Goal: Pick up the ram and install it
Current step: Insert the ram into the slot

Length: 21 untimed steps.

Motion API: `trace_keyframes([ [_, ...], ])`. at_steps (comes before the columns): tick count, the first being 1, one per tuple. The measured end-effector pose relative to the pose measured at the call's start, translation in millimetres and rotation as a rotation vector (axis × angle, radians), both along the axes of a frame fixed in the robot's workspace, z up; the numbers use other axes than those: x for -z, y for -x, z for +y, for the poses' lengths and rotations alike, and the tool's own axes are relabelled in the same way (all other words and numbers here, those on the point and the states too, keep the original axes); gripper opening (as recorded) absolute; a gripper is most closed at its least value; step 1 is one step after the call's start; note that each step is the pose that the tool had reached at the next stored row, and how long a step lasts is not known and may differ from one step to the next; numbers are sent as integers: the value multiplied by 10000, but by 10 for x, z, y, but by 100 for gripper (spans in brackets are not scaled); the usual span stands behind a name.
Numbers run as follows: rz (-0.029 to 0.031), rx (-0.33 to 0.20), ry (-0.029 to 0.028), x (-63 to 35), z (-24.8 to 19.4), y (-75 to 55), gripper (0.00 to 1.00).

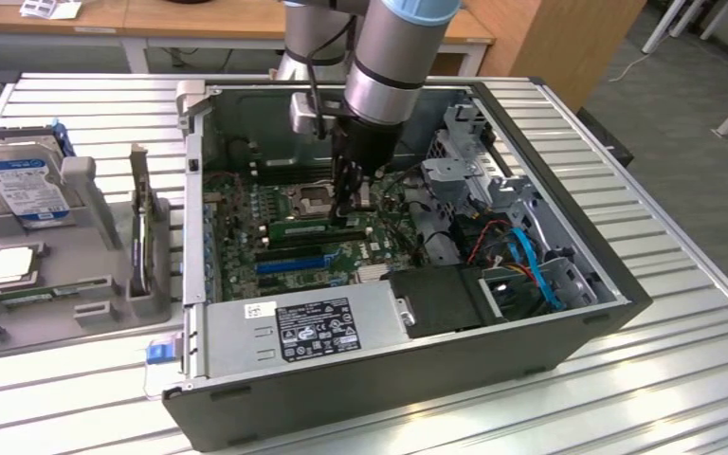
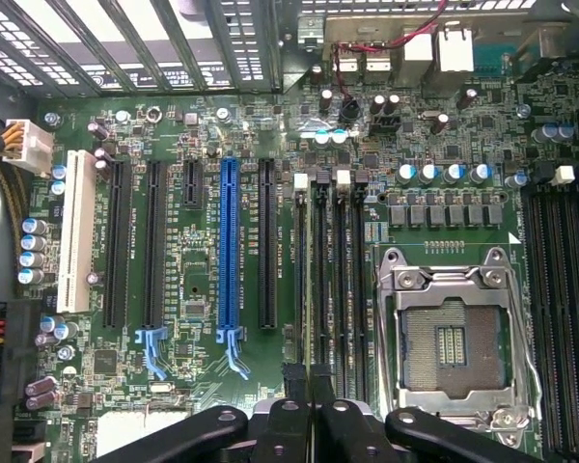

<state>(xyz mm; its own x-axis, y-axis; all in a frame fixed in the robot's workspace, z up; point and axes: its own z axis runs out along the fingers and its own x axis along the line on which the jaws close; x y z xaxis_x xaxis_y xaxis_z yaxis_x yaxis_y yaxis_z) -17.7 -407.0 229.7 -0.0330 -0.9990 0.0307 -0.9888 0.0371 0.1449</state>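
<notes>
- closest to the wrist camera we see the gripper (image 2: 309, 378), its black fingers (image 2: 294, 381) drawn almost together with only a thin gap between the tips.
- those tips hang over the four dark memory slots (image 2: 331, 280) that run beside the open processor socket (image 2: 451, 338).
- further along the board lie a long blue slot (image 2: 229, 251), black slots on both sides of it, and a white slot (image 2: 77, 231).
- in the exterior view the arm (image 1: 396, 47) reaches straight down into the open computer case (image 1: 402, 398), which lies on its side on a slatted metal table (image 1: 681, 379).
- the ram (image 1: 319, 226) shows as a narrow green strip standing among the memory slots, just under the fingertips; we cannot tell whether the fingers pinch it or merely stand above it.
- the power supply (image 1: 307, 327) fills the case's near corner, and blue cables (image 1: 535, 270) curl toward the exterior view's right.
- outside the case, on the exterior view's left, a grey tray (image 1: 48, 332) carries a blue-labelled hard drive (image 1: 20, 185) propped up and a square silver processor chip (image 1: 10, 265) lying flat.
</notes>
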Motion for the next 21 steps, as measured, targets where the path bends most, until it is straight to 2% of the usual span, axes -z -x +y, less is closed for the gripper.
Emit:
trace_keyframes([
  [5, 2, 1, 8, 38, 0, 0, 12],
  [21, -1, -19, -1, 39, 0, 0, 12],
])
